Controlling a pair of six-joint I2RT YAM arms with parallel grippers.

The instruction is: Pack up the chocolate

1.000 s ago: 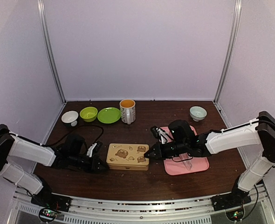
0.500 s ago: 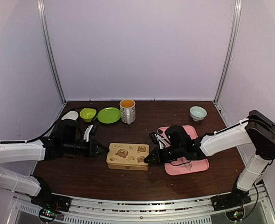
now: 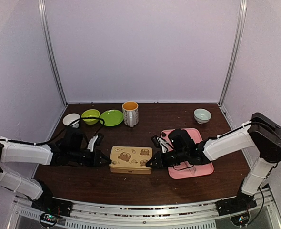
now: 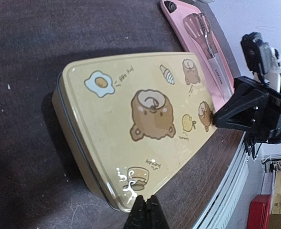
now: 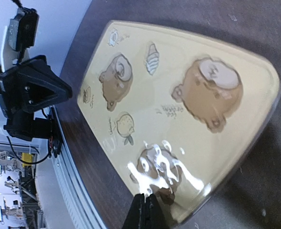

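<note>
Jaws pressed together on both arms, nothing held in either. Left gripper [image 3: 105, 162] lies low at the left end of the tin [image 3: 130, 160], tip pointing at its short side; touching or just short, can't tell. Right gripper [image 3: 148, 164] mirrors it at the tin's right end. In the left wrist view its tip meets the lid's rim by a small bear print.

Tabletop [image 3: 169, 114]: dark brown wood.

Tin: tan, flat, rounded corners, printed with bears, a fried egg and a lemon. Lid on. It sits mid-tabletop, toward the near edge, long side parallel to that edge.

Tray [image 3: 205, 171]: pink, just right of the tin and apart from it. The right arm's wrist reaches across its left part.

Row along the far edge, left half, from the left corner inward:
- white bowl [image 3: 71, 119]
- green bowl [image 3: 90, 116]
- green plate [image 3: 111, 117]
- mug [image 3: 130, 113], upright, printed outside, orange inside

The green bowl and plate look close to touching. The mug stands just beside the plate.

Pale bowl [image 3: 202, 115]: alone near the far right corner, well apart from the row.

Tongs [image 4: 205, 36]: metal, lying lengthwise on the tray.

Chocolate: can't tell where it is. No loose lumps can be made out in any view, and the shut tin hides its inside.
</note>
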